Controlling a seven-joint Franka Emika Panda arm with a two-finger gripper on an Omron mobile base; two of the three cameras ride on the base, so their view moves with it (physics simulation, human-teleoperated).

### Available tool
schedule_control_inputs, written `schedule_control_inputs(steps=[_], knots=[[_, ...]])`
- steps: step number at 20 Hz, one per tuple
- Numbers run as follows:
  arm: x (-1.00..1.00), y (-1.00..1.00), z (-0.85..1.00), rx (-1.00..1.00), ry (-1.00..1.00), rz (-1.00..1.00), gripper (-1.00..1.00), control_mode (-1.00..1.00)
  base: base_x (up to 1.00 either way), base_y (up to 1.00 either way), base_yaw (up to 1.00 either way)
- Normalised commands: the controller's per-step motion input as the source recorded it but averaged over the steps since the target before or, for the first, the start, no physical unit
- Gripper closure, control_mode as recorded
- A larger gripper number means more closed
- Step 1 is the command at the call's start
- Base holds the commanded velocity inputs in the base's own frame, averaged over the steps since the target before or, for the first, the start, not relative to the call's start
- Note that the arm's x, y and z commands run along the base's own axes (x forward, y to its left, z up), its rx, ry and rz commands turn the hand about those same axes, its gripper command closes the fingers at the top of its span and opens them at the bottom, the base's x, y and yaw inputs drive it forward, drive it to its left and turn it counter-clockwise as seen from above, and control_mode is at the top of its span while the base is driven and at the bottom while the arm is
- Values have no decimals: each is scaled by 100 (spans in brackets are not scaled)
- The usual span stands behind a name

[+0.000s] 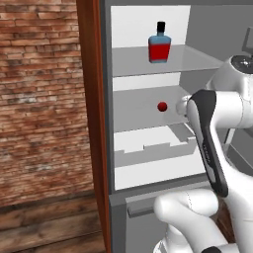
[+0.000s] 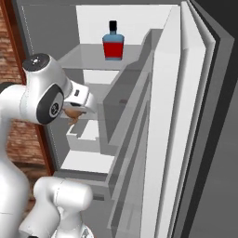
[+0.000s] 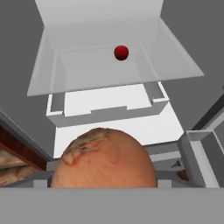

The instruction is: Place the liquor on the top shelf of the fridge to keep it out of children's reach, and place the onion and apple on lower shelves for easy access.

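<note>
The fridge (image 1: 105,123) stands open. On its top shelf (image 1: 197,59) the liquor (image 1: 159,45) stands upright around the middle, red-bodied with a black cap; it also shows as the liquor (image 2: 113,44). The dark red apple (image 1: 162,106) lies on the lower shelf (image 1: 133,116) one board down, far back in the hand view as the apple (image 3: 121,52). My gripper (image 2: 78,108) hovers in front of that shelf, shut on the tan onion (image 3: 105,159), which hides the fingertips. The onion (image 2: 70,115) peeks out beneath the hand.
A white drawer (image 3: 105,109) sits under the apple's shelf. The open door with its grey racks (image 2: 139,116) stretches along the right. A reddish wooden cupboard side (image 1: 91,99) and a brick wall (image 1: 39,99) bound the left.
</note>
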Motion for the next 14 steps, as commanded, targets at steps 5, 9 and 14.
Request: schedule_control_inputs(steps=[5, 9, 14], knots=[[33, 0, -52, 0, 0, 0, 100, -100, 0, 0, 0], [42, 0, -39, 0, 0, 0, 100, -100, 0, 0, 0], [55, 0, -30, 0, 2, 0, 100, -100, 0, 0, 0]])
